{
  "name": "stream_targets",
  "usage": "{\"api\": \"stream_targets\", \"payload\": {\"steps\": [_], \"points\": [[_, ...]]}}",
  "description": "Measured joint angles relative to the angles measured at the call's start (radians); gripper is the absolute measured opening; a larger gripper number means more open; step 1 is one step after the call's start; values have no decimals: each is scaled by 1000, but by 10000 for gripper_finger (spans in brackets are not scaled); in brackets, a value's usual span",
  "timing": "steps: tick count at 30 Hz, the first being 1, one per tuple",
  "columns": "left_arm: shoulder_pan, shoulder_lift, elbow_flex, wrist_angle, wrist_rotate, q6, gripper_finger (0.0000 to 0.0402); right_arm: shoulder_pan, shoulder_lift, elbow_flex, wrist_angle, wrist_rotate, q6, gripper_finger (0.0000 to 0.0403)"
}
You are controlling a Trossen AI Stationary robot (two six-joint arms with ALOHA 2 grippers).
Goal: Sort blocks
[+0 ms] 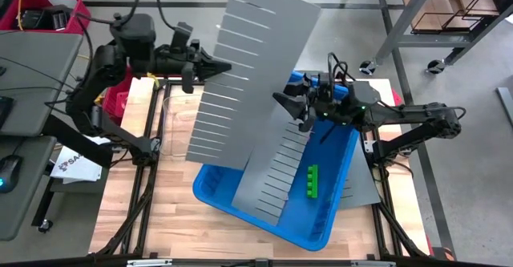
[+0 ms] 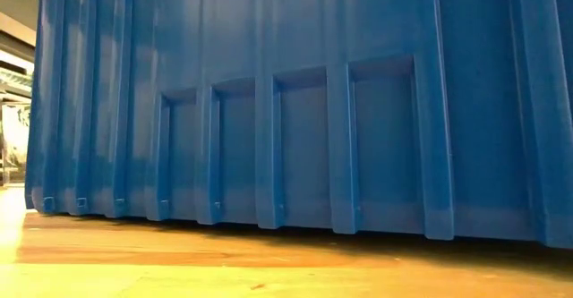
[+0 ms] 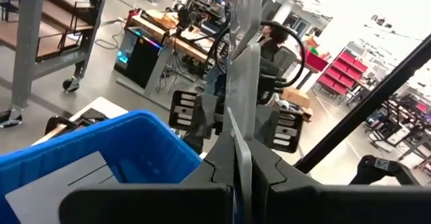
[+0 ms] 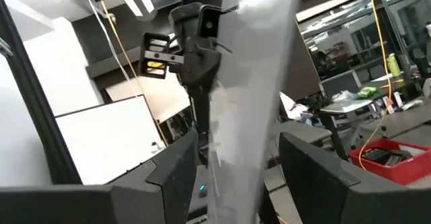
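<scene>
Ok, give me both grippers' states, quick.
Left gripper: shut on the raised grey divider panel, clamping its edge.
Right gripper: fingers apart around a divider panel's edge above the blue bin; whether it grips cannot be told.

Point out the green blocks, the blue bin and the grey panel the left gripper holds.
green blocks (image 1: 311, 180): high view, middle of the stack.
blue bin (image 1: 210, 193): high view, its near-left rim.
grey panel (image 1: 248, 66): high view, its flat face.
left gripper (image 1: 210, 66): high view, fingertips at the panel's edge.

A workshop-lab: metal workbenches (image 3: 40, 22), red parts bins (image 3: 343, 76), cabled electronics, concrete floor (image 1: 449, 66).
</scene>
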Motion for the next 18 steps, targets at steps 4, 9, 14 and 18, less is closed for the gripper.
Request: {"api": "stream_targets", "payload": {"steps": [4,9,14,18], "points": [[-2,26,0,15,25,-9,0,-2,2,0,-1,2,3,200],[-23,60,0,72,49,-1,0,-2,2,0,13,3,10,150],[-20,81,0,68,48,58,14,5,1,0,22,20,66,17],[15,73,0,-57,21,145,38,23,-20,23,-66,77,49,4]]}}
